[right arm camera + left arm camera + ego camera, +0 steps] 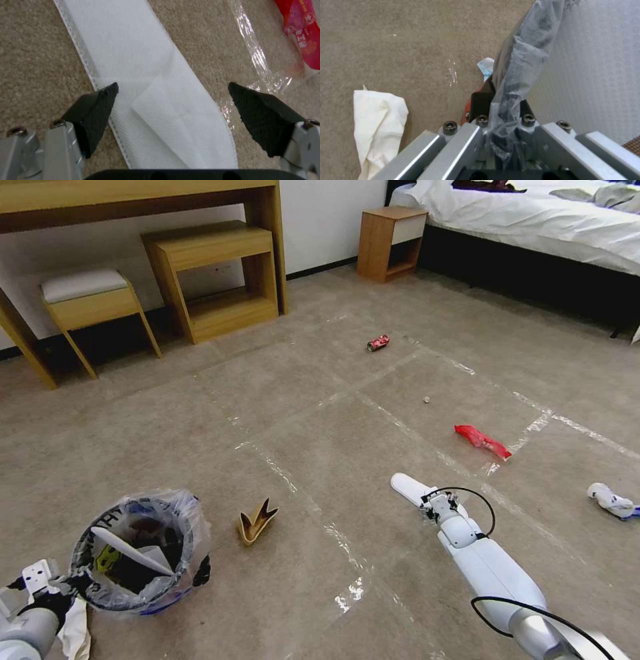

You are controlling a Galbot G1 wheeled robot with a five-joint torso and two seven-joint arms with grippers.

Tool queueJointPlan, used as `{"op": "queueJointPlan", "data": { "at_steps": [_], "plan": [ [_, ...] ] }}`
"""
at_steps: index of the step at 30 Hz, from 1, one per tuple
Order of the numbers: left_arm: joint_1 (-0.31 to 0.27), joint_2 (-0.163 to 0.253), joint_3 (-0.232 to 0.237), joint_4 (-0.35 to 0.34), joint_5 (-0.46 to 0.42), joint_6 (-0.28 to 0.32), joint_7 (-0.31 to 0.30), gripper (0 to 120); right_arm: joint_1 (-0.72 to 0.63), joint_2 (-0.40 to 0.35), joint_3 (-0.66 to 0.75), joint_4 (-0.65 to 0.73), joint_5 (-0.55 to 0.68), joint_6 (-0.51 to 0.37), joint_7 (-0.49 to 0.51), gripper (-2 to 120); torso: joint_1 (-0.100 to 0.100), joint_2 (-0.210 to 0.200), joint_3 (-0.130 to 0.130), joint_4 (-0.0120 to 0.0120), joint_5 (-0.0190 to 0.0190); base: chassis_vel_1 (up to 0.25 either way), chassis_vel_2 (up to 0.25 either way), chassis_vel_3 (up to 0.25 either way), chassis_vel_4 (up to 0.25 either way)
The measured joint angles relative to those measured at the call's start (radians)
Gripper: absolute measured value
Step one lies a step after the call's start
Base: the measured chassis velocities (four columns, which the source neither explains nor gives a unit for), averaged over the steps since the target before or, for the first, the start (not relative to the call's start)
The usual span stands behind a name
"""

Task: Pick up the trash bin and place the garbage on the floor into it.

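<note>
Left arm: low at the robot's left side, wrist bent inward. Left claw [506,125] clamped tight, fingers pressed together on a rim.

Right arm: extended forward and down toward the floor [320,447]. Right claw [173,100] spread wide, black fingertips [96,105] well apart, poised just above the floor.

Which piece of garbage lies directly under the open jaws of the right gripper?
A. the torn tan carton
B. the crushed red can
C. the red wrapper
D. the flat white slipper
D: the right gripper hangs with jaws spread over the flat white slipper, while the red wrapper lies off to one side.
</note>
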Motion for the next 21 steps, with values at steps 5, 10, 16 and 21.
{"op": "queueJointPlan", "data": {
  "at_steps": [5, 10, 16, 21],
  "plan": [
    [0.0, 0.0, 0.0, -0.001, 0.0, 0.0, 0.0, 1, -0.001, -0.001, 0.005, -0.004, -0.007, 0.0, 0.0, 85, 0.0, 0.0, 0.0, -0.0001, -0.0001, 0.0, 0.0, 0.0, 0.0],
    [0.003, -0.004, 0.0, -0.002, 0.001, -0.003, 0.0, 1, 0.0, -0.004, 0.009, -0.01, -0.012, 0.001, -0.001, 85, 0.0, 0.0, 0.0, 0.0, -0.0001, 0.0, 0.0, 0.0, 0.0],
    [0.006, -0.004, -0.001, -0.005, 0.001, -0.004, 0.0, 1, 0.0, -0.008, 0.014, -0.011, -0.014, 0.001, -0.001, 85, 0.0, 0.0, 0.0, -0.0001, -0.0001, 0.0, 0.0, 0.0, 0.0],
    [0.006, -0.004, 0.0, -0.005, 0.001, -0.005, 0.0, 1, -0.001, -0.012, 0.019, -0.012, -0.018, 0.001, -0.001, 85, 0.0, 0.0, 0.0, 0.0, -0.0001, 0.0, 0.0, 0.0, 0.0]
  ]
}}
